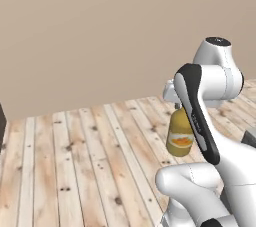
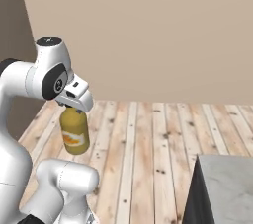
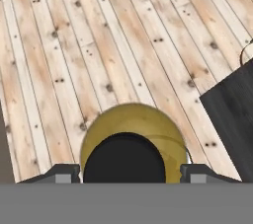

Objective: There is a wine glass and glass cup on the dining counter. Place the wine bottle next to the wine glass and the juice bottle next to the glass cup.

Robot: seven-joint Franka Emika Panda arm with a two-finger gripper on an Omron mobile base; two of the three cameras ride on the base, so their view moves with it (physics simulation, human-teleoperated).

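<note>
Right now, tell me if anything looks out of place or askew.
Nothing looks spilled or damaged. The juice bottle hangs upright from the gripper, capped, in the air over the wooden floor. A grey counter corner sits lower right in the right base view.

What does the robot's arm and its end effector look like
The arm is glossy white with rounded, bulbous links. A long black strip runs down one link, and the joints carry dark round caps and rings. The end effector has a pale grey-white boxy hand with a small dark marking, ending in two small dark grey finger tips. No loose cables are visible.
</note>
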